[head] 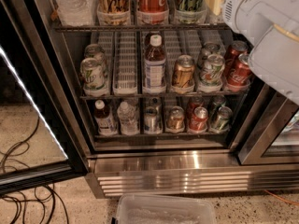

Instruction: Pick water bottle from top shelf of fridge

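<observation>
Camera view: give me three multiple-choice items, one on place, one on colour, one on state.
1. On the dark wire top shelf, the clear ribbed plastic water bottle stands: A far left; B centre; C far right.
2. The brown-liquid plastic bottle has a cap that is: A red; B white; C green.
3. The fridge has its black-framed glass door: A shut; B open; C missing.
A: it is leftmost. B: the cap shows white. B: the door stands out to the left. The gripper is in view; its white body shows, upper right.
</observation>
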Controlling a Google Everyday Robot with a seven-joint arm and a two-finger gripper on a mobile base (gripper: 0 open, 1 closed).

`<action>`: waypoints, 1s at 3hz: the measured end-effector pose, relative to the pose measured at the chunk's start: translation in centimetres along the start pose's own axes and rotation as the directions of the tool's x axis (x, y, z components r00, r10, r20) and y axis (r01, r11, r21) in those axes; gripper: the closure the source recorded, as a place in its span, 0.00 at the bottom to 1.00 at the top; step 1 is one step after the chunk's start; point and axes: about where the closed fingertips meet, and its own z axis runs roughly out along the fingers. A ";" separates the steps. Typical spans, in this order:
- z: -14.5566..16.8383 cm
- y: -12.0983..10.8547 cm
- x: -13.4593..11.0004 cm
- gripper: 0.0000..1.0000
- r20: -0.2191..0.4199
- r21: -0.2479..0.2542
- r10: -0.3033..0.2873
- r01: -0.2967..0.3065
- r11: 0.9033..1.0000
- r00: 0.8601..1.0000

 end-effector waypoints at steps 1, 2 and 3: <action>0.0 0.0 0.5 0.29 0.008 0.028 -0.017 0.017 0.999 1.000; 0.2 0.1 1.2 0.29 0.011 0.046 -0.033 0.032 0.998 0.999; 0.7 -0.1 1.8 0.30 0.013 0.066 -0.045 0.044 0.997 0.999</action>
